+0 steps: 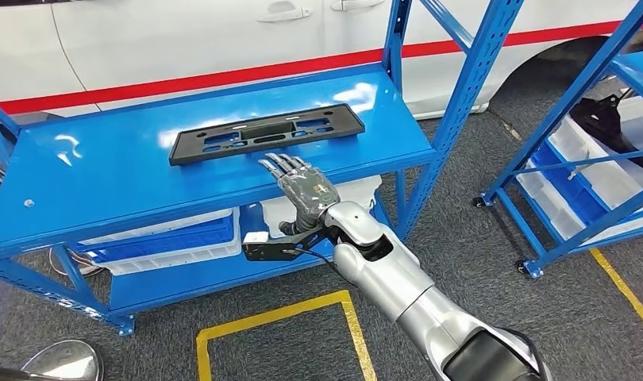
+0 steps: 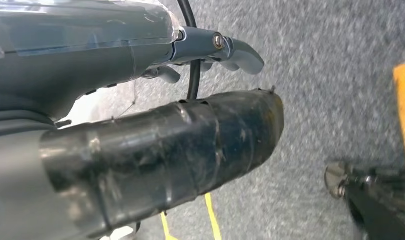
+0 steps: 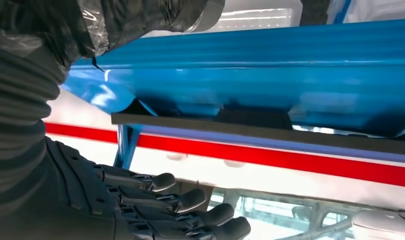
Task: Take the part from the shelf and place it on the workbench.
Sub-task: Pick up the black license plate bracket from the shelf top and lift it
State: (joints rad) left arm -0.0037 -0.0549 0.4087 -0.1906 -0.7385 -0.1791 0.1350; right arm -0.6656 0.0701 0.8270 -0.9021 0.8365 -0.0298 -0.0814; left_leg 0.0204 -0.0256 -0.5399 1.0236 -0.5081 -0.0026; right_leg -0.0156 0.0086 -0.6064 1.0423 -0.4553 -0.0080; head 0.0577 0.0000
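The part [image 1: 267, 133] lies flat on the shelf [image 1: 104, 171], at 12 o'clock from the right hand [image 1: 302, 186], whose fingers are spread and empty. The near edge should be gripped squarely before lifting.

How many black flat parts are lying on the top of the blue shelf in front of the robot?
1. The black part lies flat on the top of the blue shelf, just beyond the right hand, which does not hold it.
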